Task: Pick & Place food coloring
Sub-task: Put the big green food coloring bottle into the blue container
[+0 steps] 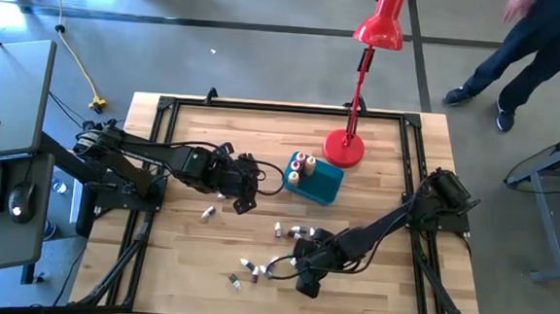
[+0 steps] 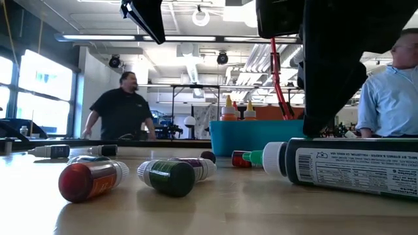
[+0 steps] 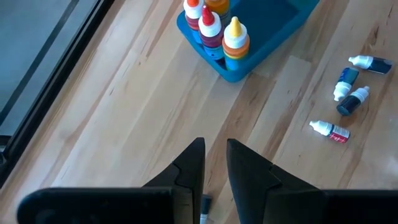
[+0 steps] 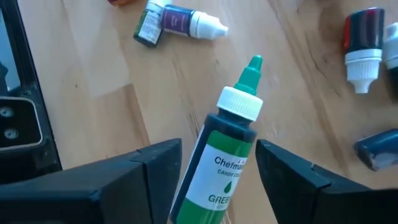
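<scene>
The food coloring bottles lie scattered on their sides on the wooden table [image 1: 186, 258]; a few stand upright in the teal tub [image 1: 325, 185]. My right gripper [image 4: 217, 165] is open, low over the table's near middle. Its fingers stand on either side of a green-capped bottle [image 4: 227, 155] with a white label, which lies flat on the wood [image 2: 353, 166]. My left gripper [image 3: 214, 162] hovers left of the tub with only a narrow gap between its fingers and holds nothing. The orange- and red-capped bottles [image 3: 214, 28] stand in the tub's corner. My right gripper comes from above with one finger [image 4: 155, 165] on each side of the green bottle's labelled body [image 4: 217, 174]. Whether a finger touches the body I cannot tell. The bottle lies flat on the table with its cap pointing away from the wrist.
A red desk lamp [image 1: 363, 74] stands behind the tub on its round base [image 1: 344, 148]. Loose bottles lie near my right gripper [image 1: 290, 232], [image 1: 246, 267] and by my left [image 1: 207, 211]. People stand beyond the table's far side [image 2: 124, 108].
</scene>
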You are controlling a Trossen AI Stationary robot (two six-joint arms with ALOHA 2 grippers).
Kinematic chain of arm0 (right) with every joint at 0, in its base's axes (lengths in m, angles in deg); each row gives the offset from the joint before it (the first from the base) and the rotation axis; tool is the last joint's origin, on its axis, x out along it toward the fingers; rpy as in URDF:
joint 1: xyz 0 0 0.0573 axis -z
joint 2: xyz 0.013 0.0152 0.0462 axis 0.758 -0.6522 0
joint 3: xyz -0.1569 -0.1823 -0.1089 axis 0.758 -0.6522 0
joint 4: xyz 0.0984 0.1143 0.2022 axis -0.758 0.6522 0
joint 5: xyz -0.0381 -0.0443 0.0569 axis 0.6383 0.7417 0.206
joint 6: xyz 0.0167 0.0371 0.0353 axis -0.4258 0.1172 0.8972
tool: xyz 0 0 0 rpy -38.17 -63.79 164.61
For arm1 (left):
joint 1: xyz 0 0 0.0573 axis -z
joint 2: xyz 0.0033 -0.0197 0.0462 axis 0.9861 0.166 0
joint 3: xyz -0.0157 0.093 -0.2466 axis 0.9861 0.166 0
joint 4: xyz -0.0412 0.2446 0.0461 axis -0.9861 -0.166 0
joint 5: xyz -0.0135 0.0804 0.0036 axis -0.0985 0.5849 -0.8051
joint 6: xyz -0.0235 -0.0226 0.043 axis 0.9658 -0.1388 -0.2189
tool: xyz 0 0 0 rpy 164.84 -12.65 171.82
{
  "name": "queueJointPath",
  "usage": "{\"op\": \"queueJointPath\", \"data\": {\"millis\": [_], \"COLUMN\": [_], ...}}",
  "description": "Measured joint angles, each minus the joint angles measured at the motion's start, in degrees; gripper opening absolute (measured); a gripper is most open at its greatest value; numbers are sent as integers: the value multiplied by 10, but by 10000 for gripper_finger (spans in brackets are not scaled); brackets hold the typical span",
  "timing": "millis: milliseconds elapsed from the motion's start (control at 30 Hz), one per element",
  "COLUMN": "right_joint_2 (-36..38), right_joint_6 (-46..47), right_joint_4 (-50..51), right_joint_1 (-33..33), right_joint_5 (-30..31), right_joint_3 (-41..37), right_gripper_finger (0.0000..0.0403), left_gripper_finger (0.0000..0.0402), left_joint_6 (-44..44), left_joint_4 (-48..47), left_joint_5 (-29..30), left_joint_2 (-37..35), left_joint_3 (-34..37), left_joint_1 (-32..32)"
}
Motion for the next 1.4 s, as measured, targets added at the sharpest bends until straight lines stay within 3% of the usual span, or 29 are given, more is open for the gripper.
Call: {"op": "queueJointPath", "data": {"millis": [167,333,800,1400], "right_joint_2": [-5,-21,-21,-67], "right_joint_6": [77,86,8,-33], "right_joint_4": [-2,-23,-28,-33], "right_joint_1": [-11,-16,-18,-8], "right_joint_5": [9,3,48,7], "right_joint_3": [0,0,0,2], "right_gripper_finger": [200,200,199,198], "left_gripper_finger": [62,62,62,62], "left_joint_6": [-3,-4,-16,-16], "left_joint_4": [0,1,1,3], "left_joint_5": [18,37,41,40], "left_joint_2": [0,0,0,0], "left_joint_3": [0,0,0,0], "left_joint_1": [0,0,0,0]}}
